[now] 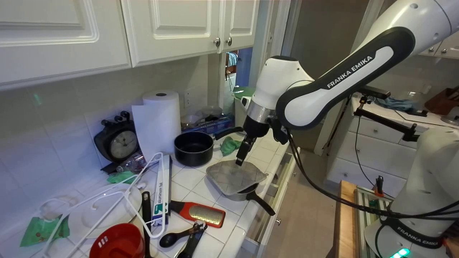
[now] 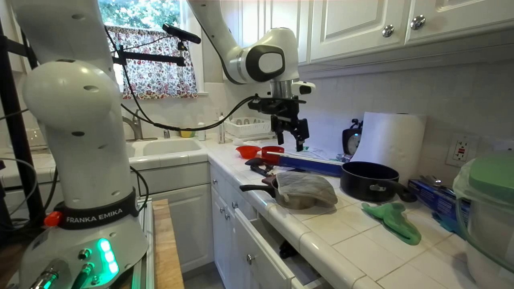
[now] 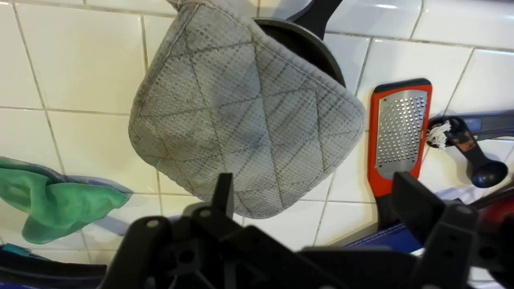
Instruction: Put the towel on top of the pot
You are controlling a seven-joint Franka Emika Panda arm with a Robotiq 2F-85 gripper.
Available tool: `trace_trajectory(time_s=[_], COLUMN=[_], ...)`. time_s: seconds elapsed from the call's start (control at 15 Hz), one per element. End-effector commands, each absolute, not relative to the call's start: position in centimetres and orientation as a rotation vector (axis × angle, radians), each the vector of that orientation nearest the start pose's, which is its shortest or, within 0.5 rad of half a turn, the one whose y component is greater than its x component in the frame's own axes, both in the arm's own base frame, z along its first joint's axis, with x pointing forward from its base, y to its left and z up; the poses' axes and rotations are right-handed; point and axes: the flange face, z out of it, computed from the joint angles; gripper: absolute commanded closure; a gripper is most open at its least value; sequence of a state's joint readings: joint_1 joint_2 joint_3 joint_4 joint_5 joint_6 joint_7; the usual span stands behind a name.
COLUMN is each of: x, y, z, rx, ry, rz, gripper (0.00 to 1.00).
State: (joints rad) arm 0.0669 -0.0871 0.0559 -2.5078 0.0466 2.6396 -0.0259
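The towel (image 3: 249, 112) smothers most of the mouth of the pot (image 3: 306, 50), just a dark crescent peeking out in the wrist view, and the top edge lops off a towel corner and the end of the handle (image 3: 319, 16)! Below, the claw (image 3: 315, 188) is blurred, its base sliced away by the bottom edge, one finger (image 3: 223, 196) blotting out a strip of hem. In an exterior view the red bowl (image 1: 123, 245) is chopped too, the dial (image 1: 123, 144) is too small to read, and in an exterior view some dark thing (image 2: 287, 249) inside the drawer (image 2: 271, 269) is impossible to identify!
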Motion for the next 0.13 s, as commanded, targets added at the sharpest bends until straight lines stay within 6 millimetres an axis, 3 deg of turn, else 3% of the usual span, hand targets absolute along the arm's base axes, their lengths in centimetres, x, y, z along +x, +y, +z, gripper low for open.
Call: trace_trajectory(time_s=[0.0,0.07], x=[47.58,47.58], y=[5.75,5.75], z=[33.59,33.59], rx=[-3.086,-3.086], ry=[-0.17,-0.169], rz=[-0.336,-0.335], gripper=[0.0,0.0])
